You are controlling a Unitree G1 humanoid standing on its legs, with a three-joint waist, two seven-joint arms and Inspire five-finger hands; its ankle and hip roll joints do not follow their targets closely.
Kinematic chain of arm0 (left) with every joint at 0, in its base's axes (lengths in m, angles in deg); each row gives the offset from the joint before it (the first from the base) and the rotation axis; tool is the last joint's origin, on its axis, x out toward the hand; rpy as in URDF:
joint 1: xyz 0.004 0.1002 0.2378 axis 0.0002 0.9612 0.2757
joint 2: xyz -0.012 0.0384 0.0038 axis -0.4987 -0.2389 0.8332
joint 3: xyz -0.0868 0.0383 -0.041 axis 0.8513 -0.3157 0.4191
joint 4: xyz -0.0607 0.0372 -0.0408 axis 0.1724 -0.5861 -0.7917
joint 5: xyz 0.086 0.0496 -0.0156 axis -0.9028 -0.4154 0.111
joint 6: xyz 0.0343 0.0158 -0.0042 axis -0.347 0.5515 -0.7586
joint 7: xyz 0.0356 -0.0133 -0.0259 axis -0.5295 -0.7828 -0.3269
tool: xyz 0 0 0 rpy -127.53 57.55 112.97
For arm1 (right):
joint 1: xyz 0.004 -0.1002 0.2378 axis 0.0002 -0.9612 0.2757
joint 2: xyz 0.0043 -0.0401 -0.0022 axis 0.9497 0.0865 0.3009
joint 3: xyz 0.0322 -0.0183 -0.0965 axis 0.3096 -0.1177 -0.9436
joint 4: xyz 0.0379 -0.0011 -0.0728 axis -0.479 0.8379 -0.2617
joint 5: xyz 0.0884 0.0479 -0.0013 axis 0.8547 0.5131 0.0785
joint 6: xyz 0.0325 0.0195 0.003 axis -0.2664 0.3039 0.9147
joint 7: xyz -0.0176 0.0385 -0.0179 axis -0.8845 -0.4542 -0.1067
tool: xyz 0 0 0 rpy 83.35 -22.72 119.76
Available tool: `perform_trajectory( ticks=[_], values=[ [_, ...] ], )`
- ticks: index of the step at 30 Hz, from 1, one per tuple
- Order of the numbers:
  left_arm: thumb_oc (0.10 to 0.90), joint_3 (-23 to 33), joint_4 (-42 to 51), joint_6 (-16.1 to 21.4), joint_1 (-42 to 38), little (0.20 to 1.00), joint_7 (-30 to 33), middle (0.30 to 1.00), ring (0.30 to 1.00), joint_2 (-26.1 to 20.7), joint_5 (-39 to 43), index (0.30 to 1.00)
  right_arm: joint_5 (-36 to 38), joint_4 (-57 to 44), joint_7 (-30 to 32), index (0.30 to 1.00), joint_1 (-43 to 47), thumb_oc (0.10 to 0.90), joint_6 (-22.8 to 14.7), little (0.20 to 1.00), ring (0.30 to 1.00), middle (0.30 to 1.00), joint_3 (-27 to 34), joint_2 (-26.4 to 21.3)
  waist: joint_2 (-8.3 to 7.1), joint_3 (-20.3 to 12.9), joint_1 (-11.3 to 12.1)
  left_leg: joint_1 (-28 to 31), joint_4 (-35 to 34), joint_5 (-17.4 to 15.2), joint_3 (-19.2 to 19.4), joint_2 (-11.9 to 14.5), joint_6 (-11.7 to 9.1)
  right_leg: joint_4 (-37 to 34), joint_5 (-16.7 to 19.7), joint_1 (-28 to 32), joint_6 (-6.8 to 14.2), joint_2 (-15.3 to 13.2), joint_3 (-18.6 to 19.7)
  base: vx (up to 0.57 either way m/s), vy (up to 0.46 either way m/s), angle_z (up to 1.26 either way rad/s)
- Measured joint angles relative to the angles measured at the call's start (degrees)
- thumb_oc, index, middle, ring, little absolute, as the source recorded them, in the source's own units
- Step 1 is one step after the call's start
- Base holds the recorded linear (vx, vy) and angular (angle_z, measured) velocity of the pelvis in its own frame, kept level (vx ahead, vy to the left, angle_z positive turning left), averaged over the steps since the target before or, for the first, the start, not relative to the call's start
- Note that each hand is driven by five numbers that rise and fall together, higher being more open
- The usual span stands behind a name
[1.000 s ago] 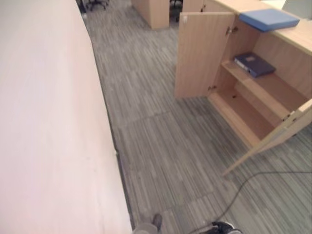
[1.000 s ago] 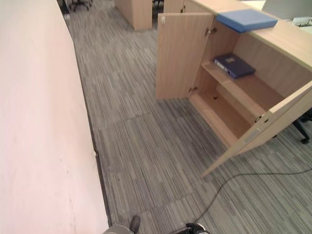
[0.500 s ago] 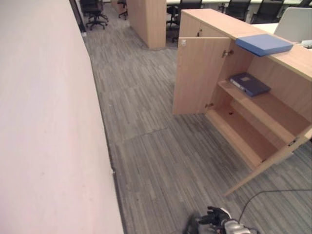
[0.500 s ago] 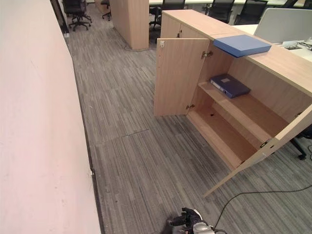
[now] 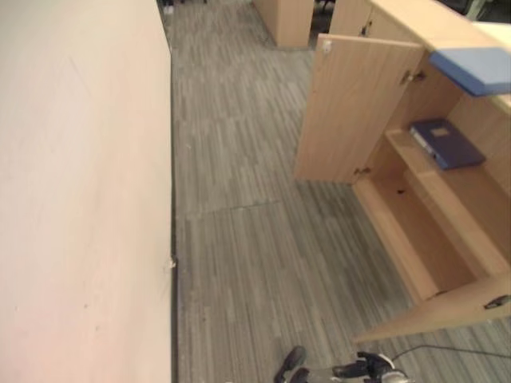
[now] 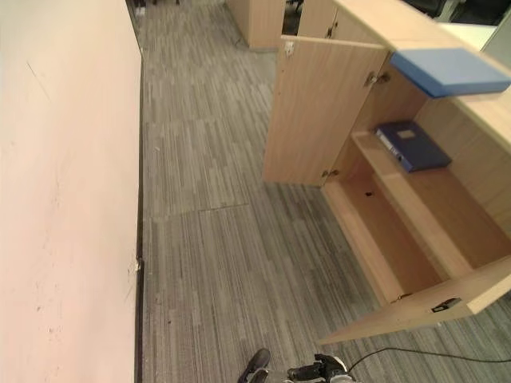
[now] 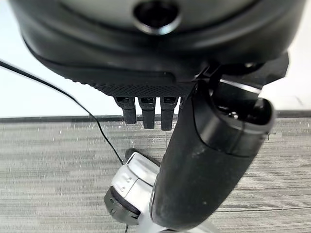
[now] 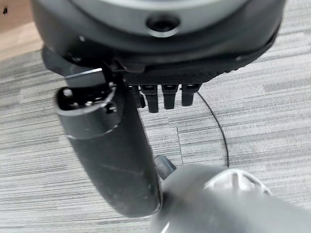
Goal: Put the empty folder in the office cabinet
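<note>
Right wrist view shows right hand (image 8: 116,160) empty.

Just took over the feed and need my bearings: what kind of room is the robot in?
Most likely an office: striped grey carpet tiles, a light wood cabinet with both doors open, a dark blue binder on its shelf and a light blue folder on top.

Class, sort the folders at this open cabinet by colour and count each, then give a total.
Light blue folder on the cabinet top: 1
Dark blue folder on the upper shelf: 1
Total: 2
</note>
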Motion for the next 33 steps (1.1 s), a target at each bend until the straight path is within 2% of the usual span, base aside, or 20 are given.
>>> perform_trajectory(
  ticks=[1, 3, 6, 8, 9, 11, 16, 17, 18, 20, 22, 23, 25, 26, 27, 28, 29, 31, 32, 33],
  values=[
    [0.800, -0.13, 0.54, 0.08, -0.31, 0.900, 0.22, 0.900, 0.900, 0.11, 0.15, 0.900, 0.07, 0.00, 0.07, 0.900, 0.31, 0.800, -0.04, 0.900, 0.900, 0.900, -0.04, -0.48, 0.56, 0.17, -0.04, -0.65, 0.14, 0.03, -0.34, 0.10, -0.05, 0.15, 0.16, -0.31, -0.91, -0.06, -0.06, 0.05, -0.063, 0.09],
    [0.800, -1.16, 1.97, 0.33, -1.04, 0.900, 1.10, 0.900, 0.900, 0.17, 0.16, 0.900, 0.07, 0.13, 0.34, 0.900, 1.13, 0.800, -0.06, 0.900, 0.900, 0.900, -0.18, -0.99, 1.44, 0.71, -0.07, -1.60, 0.24, 0.01, -0.71, -0.13, -0.08, 0.36, 0.21, -1.16, -1.19, -0.54, -0.35, 0.05, -0.049, 0.08],
    [0.800, -1.24, 2.01, 0.50, -1.76, 0.900, 1.24, 0.900, 0.900, 0.22, 0.15, 0.900, 0.10, 0.16, 0.63, 0.900, 1.60, 0.800, -0.04, 0.900, 0.900, 0.900, -0.15, -1.03, 2.05, 1.24, -0.22, -1.54, -0.03, 0.01, -0.73, -0.21, -0.08, 0.74, 0.41, -1.27, -2.47, -0.82, -0.53, 0.03, -0.019, 0.06],
    [0.800, -1.42, 2.02, 0.55, -2.41, 0.900, 1.70, 0.900, 0.900, 0.22, 0.14, 0.900, 0.10, 0.07, 0.94, 0.900, 2.29, 0.800, -0.11, 0.900, 0.900, 0.900, -0.35, -1.05, 1.87, 1.61, -1.12, -2.57, -0.08, 0.00, -0.78, -0.59, -0.08, 2.04, -0.14, -2.67, -2.14, -1.64, -0.63, 0.03, -0.020, 0.08],
    [0.800, -1.72, 2.03, 0.57, -3.05, 0.900, 1.88, 0.900, 0.900, 0.24, 0.13, 0.900, 0.09, 0.07, 1.06, 0.900, 3.64, 0.800, -0.11, 0.900, 0.900, 0.900, -1.00, -1.07, 1.78, 2.88, -1.46, -3.07, -0.14, 0.00, -0.76, -0.87, -0.07, 3.12, -0.16, -3.48, -2.15, -2.21, -0.64, 0.07, -0.038, 0.04],
    [0.800, -2.03, 2.02, 0.56, -3.43, 0.900, 1.90, 0.900, 0.900, 0.32, 0.12, 0.900, 0.10, 0.08, 1.50, 0.900, 3.94, 0.800, -0.12, 0.900, 0.900, 0.900, -1.32, -1.12, 1.64, 3.32, -1.54, -3.54, -0.20, -0.01, -0.76, -1.13, -0.06, 3.78, 0.07, -4.26, -2.63, -2.67, -0.65, 0.13, -0.043, 0.03],
    [0.800, -2.04, 1.95, 0.48, -3.48, 0.900, 2.03, 0.900, 0.900, 0.43, 0.07, 0.900, 0.03, 0.01, 1.48, 0.900, 4.00, 0.800, -0.11, 0.900, 0.900, 0.900, -1.35, -1.09, 1.63, 3.40, -1.56, -3.41, 1.70, -0.25, -0.64, -1.48, -0.24, 4.12, -1.56, -3.90, -1.99, -2.80, -0.46, 0.09, -0.057, 0.01],
    [0.800, -2.00, 1.71, 0.38, -3.31, 0.900, 2.04, 0.900, 0.900, 0.46, 0.03, 0.900, -0.11, 0.19, 1.40, 0.900, 3.86, 0.800, 0.06, 0.900, 0.900, 0.900, -1.42, -0.59, 1.37, 3.87, -1.32, -3.90, 6.53, -0.67, -0.37, -2.40, -0.85, 2.24, -0.74, -1.34, -2.81, -2.51, -0.07, 0.11, -0.108, -0.09],
    [0.800, -2.02, 1.74, 0.41, -2.98, 0.900, 2.05, 0.900, 0.900, 0.60, -0.14, 0.900, -0.20, 0.23, 1.38, 0.900, 3.57, 0.800, 0.08, 0.900, 0.900, 0.900, -1.45, -0.38, 1.62, 4.02, -1.07, -3.82, 9.46, -0.79, -0.35, -2.86, -1.32, 1.13, -1.19, 0.26, -2.33, -1.49, 0.00, 0.16, -0.139, -0.09],
    [0.800, -1.97, 1.69, 0.44, -3.23, 0.900, 2.08, 0.900, 0.900, 0.67, -0.27, 0.900, -0.24, 0.77, 1.17, 0.900, 2.70, 0.800, 0.01, 0.900, 0.900, 0.900, -1.72, -0.06, 1.52, 4.87, -0.56, -8.44, 23.72, -1.39, 0.06, -4.57, -3.86, -3.19, 0.01, 4.51, -2.33, -0.57, 0.81, 0.08, -0.059, -0.15],
    [0.800, -2.00, 1.51, 0.48, -2.77, 0.900, 1.94, 0.900, 0.900, 0.87, -0.29, 0.900, -0.43, 0.71, 0.72, 0.900, 1.50, 0.800, 0.06, 0.900, 0.900, 0.900, -2.04, -0.01, 1.49, 4.92, 0.99, -13.89, 37.31, 1.36, 0.96, -5.58, -7.96, -5.84, 0.50, 7.33, -3.37, 0.73, 2.18, 0.21, -0.060, -0.33],
    [0.800, -1.83, 1.43, 0.39, -2.56, 0.900, 1.87, 0.900, 0.900, 0.83, -0.32, 0.900, -0.44, 0.69, 0.53, 0.900, 0.99, 0.800, 0.07, 0.900, 0.900, 0.900, -2.51, 0.14, 1.09, 4.85, 1.37, -17.81, 41.97, 1.51, 2.03, -5.80, -7.18, -7.36, 0.81, 8.28, -3.77, 1.19, 3.13, 0.33, -0.061, -0.17],
    [0.800, -1.58, 1.91, 0.33, -3.29, 0.900, 1.88, 0.900, 0.900, 0.74, -0.37, 0.900, -0.43, 1.20, 0.24, 0.900, 1.62, 0.800, 0.15, 0.900, 0.900, 0.900, -1.90, 0.46, -0.91, 6.01, 1.27, -23.49, 37.97, 0.38, 6.55, -6.01, -4.36, -9.04, 1.83, 8.38, -4.13, 0.73, 6.29, 0.28, 0.020, -0.09],
    [0.800, -1.57, 1.98, 0.31, -2.83, 0.900, 1.82, 0.900, 0.900, 0.92, -0.37, 0.900, -0.46, 1.25, 0.16, 0.900, 1.51, 0.800, 1.01, 0.900, 0.900, 0.900, -1.59, 0.65, -1.99, 6.75, 1.99, -23.65, 25.88, 1.42, 7.95, -5.76, -2.56, -10.32, 2.45, 9.92, -4.23, 0.09, 7.84, 0.27, 0.129, -0.40],
    [0.800, -1.46, 1.71, -0.18, -1.77, 0.900, 1.92, 0.900, 0.900, 0.95, -0.36, 0.900, -0.95, 2.42, 0.14, 0.900, 1.15, 0.800, 0.97, 0.900, 0.900, 0.900, -1.79, 1.11, -1.56, 6.62, 2.16, -23.42, 10.45, 7.56, 7.57, -3.00, -4.12, -11.94, 2.31, 12.82, -3.33, 0.81, 7.66, 0.29, 0.186, -0.60],
    [0.800, -1.51, 1.79, -0.22, -1.27, 0.900, 1.92, 0.900, 0.900, 0.84, -0.35, 0.900, -1.55, 2.46, 0.14, 0.900, 0.95, 0.800, 0.75, 0.900, 0.900, 0.900, -2.01, 0.96, -0.66, 6.38, 2.09, -25.20, 5.43, 14.18, 6.18, -0.51, -5.81, -12.42, 2.31, 14.41, -2.96, 1.28, 6.95, 0.42, 0.244, -0.53],
    [0.800, -1.41, 1.73, -0.07, -1.31, 0.900, 2.06, 0.900, 0.900, 0.89, -0.28, 0.900, -1.85, 2.98, 0.30, 0.900, 0.46, 0.800, 0.71, 0.900, 0.900, 0.900, -2.38, 0.74, 0.67, 5.33, 2.35, -27.39, -0.85, 20.78, 4.96, 3.86, -8.10, -12.34, 1.32, 15.56, -1.76, 1.87, 7.29, 0.57, 0.361, -0.28],
    [0.800, -1.21, 1.59, 0.04, -2.09, 0.900, 2.10, 0.900, 0.900, 1.05, -0.13, 0.900, -2.32, 2.92, 0.41, 0.900, 0.17, 0.800, 0.80, 0.900, 0.900, 0.900, -2.09, 0.43, 1.63, 4.89, 2.57, -28.26, -4.97, 22.35, 5.22, 8.00, -8.31, -11.25, -0.04, 15.77, -0.09, 1.92, 9.37, 0.54, 0.389, -0.26],
    [0.800, -1.21, 1.58, 0.36, -2.01, 0.900, 2.11, 0.900, 0.900, 1.27, -0.11, 0.900, -2.53, 3.02, 0.41, 0.900, -0.37, 0.800, 0.82, 0.900, 0.900, 0.900, -1.94, 0.26, 2.42, 4.77, 3.35, -27.50, -6.97, 21.69, 5.50, 10.48, -8.21, -10.17, -0.80, 16.29, 1.23, 1.87, 10.85, 0.52, 0.376, -0.73],
    [0.800, -0.02, 1.26, 0.35, -1.21, 0.900, 2.11, 0.900, 0.900, 2.02, -0.13, 0.900, -2.59, 3.06, 0.37, 0.900, -0.68, 0.800, 1.00, 0.900, 0.900, 0.900, -1.17, -0.04, 3.05, 4.13, 4.43, -25.08, -6.64, 21.18, 5.20, 11.70, -8.22, -9.09, -1.87, 17.13, 2.84, 0.81, 13.48, 0.40, 0.280, -0.91]
  ],
)
